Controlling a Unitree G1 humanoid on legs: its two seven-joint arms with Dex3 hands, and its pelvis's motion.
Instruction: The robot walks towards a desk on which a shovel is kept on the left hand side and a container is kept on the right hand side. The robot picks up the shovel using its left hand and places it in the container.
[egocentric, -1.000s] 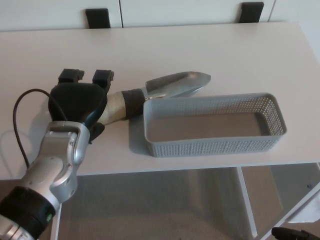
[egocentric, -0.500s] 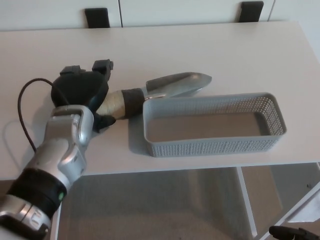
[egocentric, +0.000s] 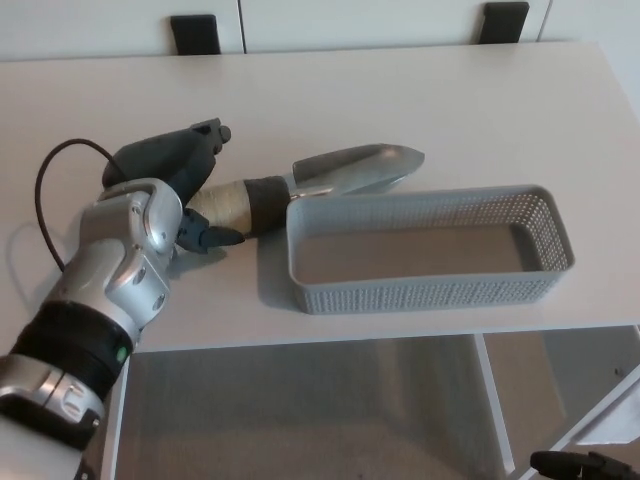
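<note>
Shovel (egocentric: 320, 182) on desk (egocentric: 420, 90), left of centre, blade pointing right, lying just behind container (egocentric: 425, 250) at its back-left corner. Container at desk's right front, near the front edge. Left hand (egocentric: 175, 185) at shovel's handle end, left of container.

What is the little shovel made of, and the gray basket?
The shovel's blade looks like shiny gray metal, since it glints. Its handle seems pale wood with a dark band near the blade. The container looks like matte gray plastic, with walls full of tiny holes.
</note>
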